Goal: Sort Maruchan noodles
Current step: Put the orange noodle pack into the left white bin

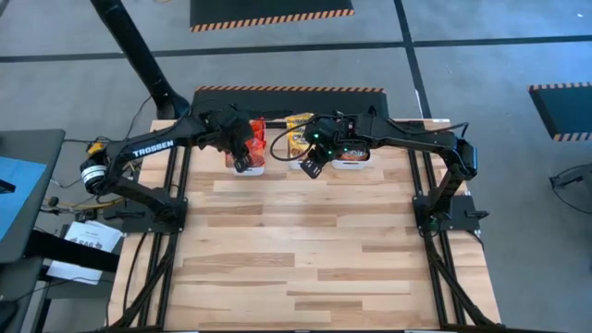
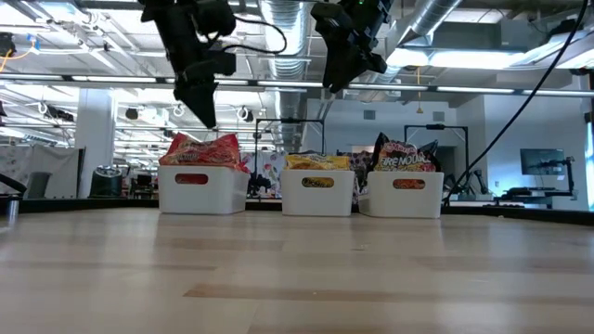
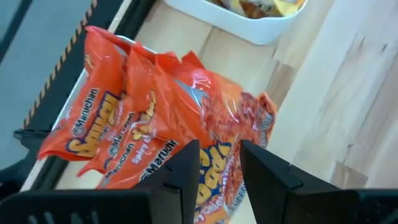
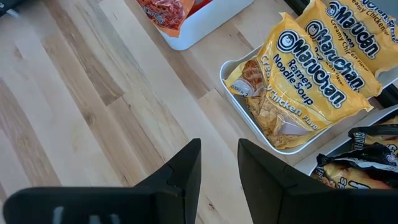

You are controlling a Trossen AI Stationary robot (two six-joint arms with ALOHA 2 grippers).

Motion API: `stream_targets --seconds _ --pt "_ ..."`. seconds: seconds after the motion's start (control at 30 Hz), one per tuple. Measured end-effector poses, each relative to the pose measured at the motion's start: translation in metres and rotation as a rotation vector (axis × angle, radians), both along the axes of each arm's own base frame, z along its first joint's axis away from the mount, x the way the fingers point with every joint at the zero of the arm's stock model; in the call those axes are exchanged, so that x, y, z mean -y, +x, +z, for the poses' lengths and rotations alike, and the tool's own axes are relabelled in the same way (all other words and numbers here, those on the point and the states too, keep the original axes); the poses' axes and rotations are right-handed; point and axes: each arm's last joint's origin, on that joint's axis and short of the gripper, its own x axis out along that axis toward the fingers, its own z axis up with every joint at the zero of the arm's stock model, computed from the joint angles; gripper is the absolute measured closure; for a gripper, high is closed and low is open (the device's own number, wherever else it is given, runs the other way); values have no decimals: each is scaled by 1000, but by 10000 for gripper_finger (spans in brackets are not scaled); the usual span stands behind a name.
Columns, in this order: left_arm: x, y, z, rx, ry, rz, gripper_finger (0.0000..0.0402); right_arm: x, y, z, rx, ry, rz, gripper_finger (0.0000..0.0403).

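Note:
Three white trays stand in a row at the table's far edge. The left tray (image 2: 200,190) holds red Maruchan packets (image 3: 143,118), the middle tray (image 2: 318,193) yellow ones (image 4: 311,81), and the right tray (image 2: 401,195) dark ones (image 4: 367,162). The packets stand up out of the trays and lean on one another. My left gripper (image 3: 219,163) hangs above the red packets, open by a narrow gap and holding nothing. My right gripper (image 4: 219,163) is raised over bare table just in front of the middle tray, also open by a narrow gap and holding nothing.
The wooden table top (image 1: 305,250) stretches bare from the trays to the near edge. Both arms reach in from the table's sides and meet over the trays. A black-and-orange striped strip (image 1: 287,90) marks the far edge behind the trays.

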Motion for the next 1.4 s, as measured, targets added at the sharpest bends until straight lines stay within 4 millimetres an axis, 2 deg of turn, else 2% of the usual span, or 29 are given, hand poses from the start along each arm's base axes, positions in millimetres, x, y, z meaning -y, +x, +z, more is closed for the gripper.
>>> stream_targets --seconds 0.1,0.2,0.33,0.53,0.67,0.9,1.03,1.2,1.3,1.4 --pt "2 -1 9 13 -47 -21 297 0 0 0 0 0 2 271" --pt "6 0 10 61 -155 -48 297 -1 0 0 0 1 3 271" --pt "12 4 -11 34 -256 -79 297 -1 0 0 0 1 2 271" --pt "6 4 -45 -61 -266 -40 297 -1 0 0 -3 2 3 271" --pt "0 5 -52 -81 -233 -4 297 -1 0 0 -3 2 3 271" --pt "-17 1 -51 -43 -183 41 297 -1 0 0 -3 2 3 271" --pt "-26 -1 -68 -117 -247 32 297 -1 0 0 -3 2 2 271" --pt "-32 7 -95 -214 -303 -3 297 -1 0 0 -3 5 -2 271" --pt "-32 9 -101 -230 -319 -9 297 -1 0 0 -6 6 -3 271" --pt "-29 9 -95 -204 -310 -26 297 -1 0 0 -6 6 -3 271"
